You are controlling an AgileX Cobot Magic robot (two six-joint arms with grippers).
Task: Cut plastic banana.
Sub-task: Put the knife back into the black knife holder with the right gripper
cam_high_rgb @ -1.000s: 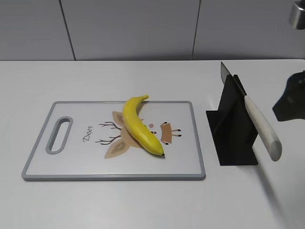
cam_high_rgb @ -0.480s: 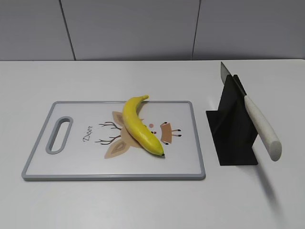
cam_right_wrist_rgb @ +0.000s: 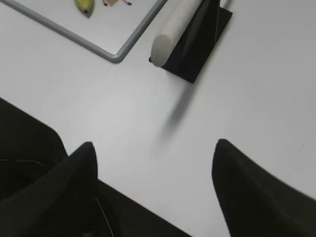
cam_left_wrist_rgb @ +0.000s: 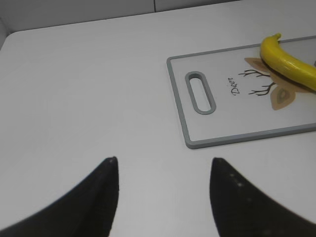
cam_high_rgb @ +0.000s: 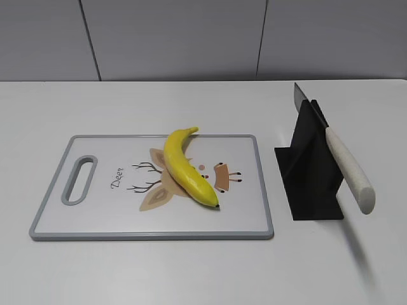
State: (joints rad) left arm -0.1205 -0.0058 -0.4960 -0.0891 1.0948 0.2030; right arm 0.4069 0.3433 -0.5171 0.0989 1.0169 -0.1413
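The yellow plastic banana (cam_high_rgb: pixel 186 168) lies whole and slanted on the grey-rimmed cutting board (cam_high_rgb: pixel 76 229), stem end at the far edge; it also shows in the left wrist view (cam_left_wrist_rgb: pixel 288 63), and its dark tip in the right wrist view (cam_right_wrist_rgb: pixel 84 6). A knife with a white handle (cam_high_rgb: pixel 349 169) rests in a black stand (cam_high_rgb: pixel 311 171); handle end also in the right wrist view (cam_right_wrist_rgb: pixel 172 30). My left gripper (cam_left_wrist_rgb: pixel 163 160) is open and empty over bare table left of the board. My right gripper (cam_right_wrist_rgb: pixel 154 144) is open and empty above the table's near edge. Neither gripper shows in the exterior view.
The white table (cam_high_rgb: pixel 191 273) runs to a grey panelled wall (cam_high_rgb: pixel 191 38) at the back. The board has a handle slot (cam_high_rgb: pixel 79 179) at its left end. The table's front edge (cam_right_wrist_rgb: pixel 148 210) runs dark below the right gripper.
The right arm, seen at the exterior view's right edge a second ago, has left that view. The banana, board and knife have not moved.
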